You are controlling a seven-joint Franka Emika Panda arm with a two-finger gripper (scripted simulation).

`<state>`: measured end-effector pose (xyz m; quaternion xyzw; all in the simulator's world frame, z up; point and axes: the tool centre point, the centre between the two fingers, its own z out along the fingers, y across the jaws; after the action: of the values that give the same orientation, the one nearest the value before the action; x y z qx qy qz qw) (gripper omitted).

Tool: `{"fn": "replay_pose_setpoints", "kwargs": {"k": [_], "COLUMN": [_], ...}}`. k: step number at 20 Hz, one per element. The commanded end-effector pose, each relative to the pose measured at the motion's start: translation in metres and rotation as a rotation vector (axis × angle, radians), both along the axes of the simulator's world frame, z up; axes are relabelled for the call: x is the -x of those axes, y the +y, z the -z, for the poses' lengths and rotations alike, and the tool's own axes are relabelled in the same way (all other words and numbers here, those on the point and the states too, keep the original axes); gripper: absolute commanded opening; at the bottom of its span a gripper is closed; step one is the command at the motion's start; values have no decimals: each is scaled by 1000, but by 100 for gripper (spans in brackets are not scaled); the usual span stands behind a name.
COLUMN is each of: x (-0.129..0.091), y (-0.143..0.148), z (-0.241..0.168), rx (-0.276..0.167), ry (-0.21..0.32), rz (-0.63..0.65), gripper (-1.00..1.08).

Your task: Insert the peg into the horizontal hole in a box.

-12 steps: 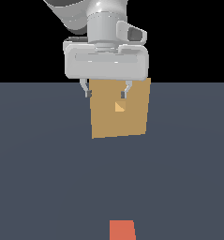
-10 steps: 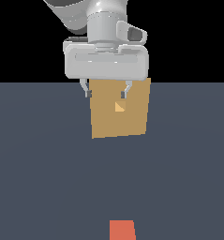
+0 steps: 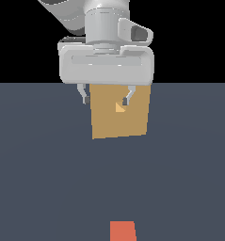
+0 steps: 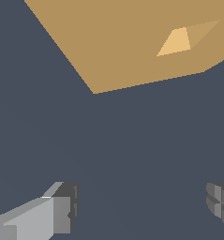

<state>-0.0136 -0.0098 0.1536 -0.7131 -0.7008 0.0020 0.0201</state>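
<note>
The tan box (image 3: 118,117) stands on the dark floor at the middle of the exterior view, its small lighter hole (image 3: 119,107) at the centre of its face. The box (image 4: 132,42) and the hole (image 4: 175,42) also show in the wrist view. My gripper (image 3: 106,100) hangs in front of the box's upper part, open and empty, fingers (image 4: 62,213) wide apart. The orange-red end of the peg (image 3: 122,231) lies at the bottom edge of the exterior view, far from the gripper. Its white part is out of view.
The dark grey floor (image 3: 43,179) spreads around the box and the peg. A black background lies above it. Nothing else shows.
</note>
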Motion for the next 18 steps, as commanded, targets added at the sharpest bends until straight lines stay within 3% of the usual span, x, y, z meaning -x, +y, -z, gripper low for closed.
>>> {"fn": "replay_pose_setpoints", "kwargs": {"k": [1, 18], "x": [0, -10], "y": [-21, -224], "z": [6, 60], "rx": [2, 19], "ry": [-1, -20], "rz": [1, 0], "gripper": [100, 100]}}
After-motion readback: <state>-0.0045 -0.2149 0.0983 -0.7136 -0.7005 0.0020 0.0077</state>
